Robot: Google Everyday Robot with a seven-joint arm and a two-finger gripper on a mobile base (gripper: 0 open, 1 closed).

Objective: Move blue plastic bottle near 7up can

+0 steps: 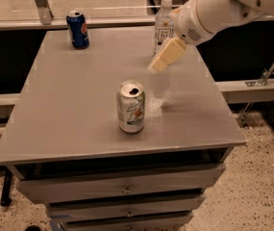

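Observation:
The blue plastic bottle (163, 24), clear with a white cap and a white-and-dark label, stands upright at the far right of the grey table (69, 105). The 7up can (131, 107), silver-white with green lettering, stands upright near the front middle, its top opened. My gripper (162, 59), cream coloured on a white arm, hangs over the table just in front of and slightly right of the bottle, overlapping its lower part. It holds nothing that I can see.
A dark blue soda can (78, 29) stands at the far left corner of the table. Drawers (122, 189) sit under the tabletop. A glass-fronted ledge (103, 20) runs behind the table. Speckled floor (261, 177) lies to the right.

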